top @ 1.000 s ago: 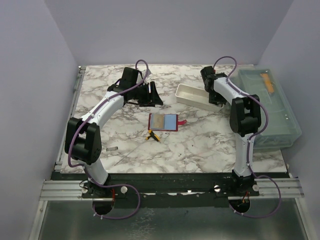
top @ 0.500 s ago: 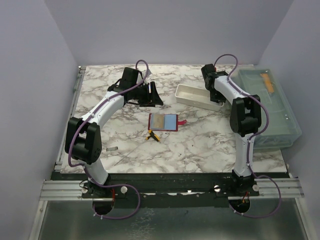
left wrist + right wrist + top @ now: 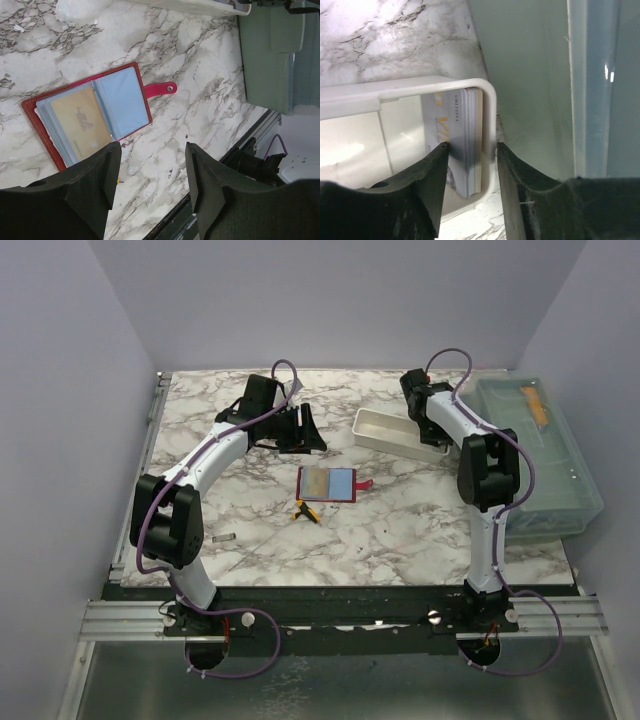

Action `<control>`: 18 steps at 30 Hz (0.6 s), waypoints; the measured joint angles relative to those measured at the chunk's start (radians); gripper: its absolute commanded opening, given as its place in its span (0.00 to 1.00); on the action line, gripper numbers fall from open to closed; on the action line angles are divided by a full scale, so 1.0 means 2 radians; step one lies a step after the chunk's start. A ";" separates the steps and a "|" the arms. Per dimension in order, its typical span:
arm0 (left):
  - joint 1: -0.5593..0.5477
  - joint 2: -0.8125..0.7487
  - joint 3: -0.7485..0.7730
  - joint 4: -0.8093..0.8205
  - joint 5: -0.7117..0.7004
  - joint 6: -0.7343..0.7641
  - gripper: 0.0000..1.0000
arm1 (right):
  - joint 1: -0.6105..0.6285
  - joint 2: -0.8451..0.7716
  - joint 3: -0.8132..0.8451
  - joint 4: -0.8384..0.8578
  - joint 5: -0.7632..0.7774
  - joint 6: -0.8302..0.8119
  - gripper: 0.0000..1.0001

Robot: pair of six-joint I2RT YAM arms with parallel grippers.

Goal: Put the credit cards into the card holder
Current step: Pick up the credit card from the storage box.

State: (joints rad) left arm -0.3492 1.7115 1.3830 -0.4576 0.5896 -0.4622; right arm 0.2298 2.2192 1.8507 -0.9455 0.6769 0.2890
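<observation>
- The small red folding card holder [image 3: 327, 484] lies open and flat around the middle of the marble-patterned table [image 3: 250, 530]. It has a blue-grey lining and its snap strap sticks out toward the right edge.
- A tan-gold credit card [image 3: 82, 122] sits in its left page. The right page is plain pale blue, and I can't tell if that's a card or just lining.
- A stack of pale plastic credit cards [image 3: 462, 130] stands on edge in the long white rectangular tray [image 3: 385, 430], pressed against its end wall toward the back of the table, right of centre.
- The right gripper [image 3: 471, 146] straddles that stack and the tray wall, one finger inside and one outside. I can't tell if it's actually pinching.
- The left gripper [image 3: 151, 150] hovers over the holder with its fingers spread, holding nothing.
- Since a second ago the right wrist has crept slightly toward the far edge. The holder and left arm haven't budged.
- Only the right wrist view shows the stacked cards. From the top view [image 3: 432, 440] they're hidden.
- A yellow-handled thin metal tool [image 3: 303, 511] lies just near-side of the holder, and a clear lidded plastic bin [image 3: 545, 470] runs along the right edge.
</observation>
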 measured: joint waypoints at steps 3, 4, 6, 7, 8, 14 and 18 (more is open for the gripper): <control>0.000 0.000 0.000 0.000 0.002 0.000 0.60 | 0.001 0.002 0.000 -0.001 0.007 0.000 0.37; 0.000 0.000 0.000 0.000 0.003 0.000 0.60 | 0.001 0.002 0.000 -0.002 0.007 0.000 0.37; 0.000 0.000 0.000 0.000 0.003 0.000 0.60 | 0.001 0.002 0.002 -0.002 0.008 0.000 0.38; 0.000 0.000 0.000 0.000 0.003 0.000 0.60 | 0.001 0.002 0.002 -0.003 0.008 0.000 0.38; 0.000 0.000 0.000 0.000 0.003 0.000 0.60 | 0.001 0.002 0.004 -0.005 0.009 0.000 0.38; -0.002 0.000 0.000 0.000 0.005 0.000 0.60 | 0.001 0.002 0.007 -0.014 0.022 -0.001 0.37; -0.003 0.000 0.000 0.000 0.006 0.000 0.60 | 0.001 0.004 0.007 -0.016 0.026 -0.002 0.33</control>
State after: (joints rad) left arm -0.3557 1.7119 1.3830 -0.4576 0.6014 -0.4622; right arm 0.2310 2.2269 1.8656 -0.9783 0.7284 0.2859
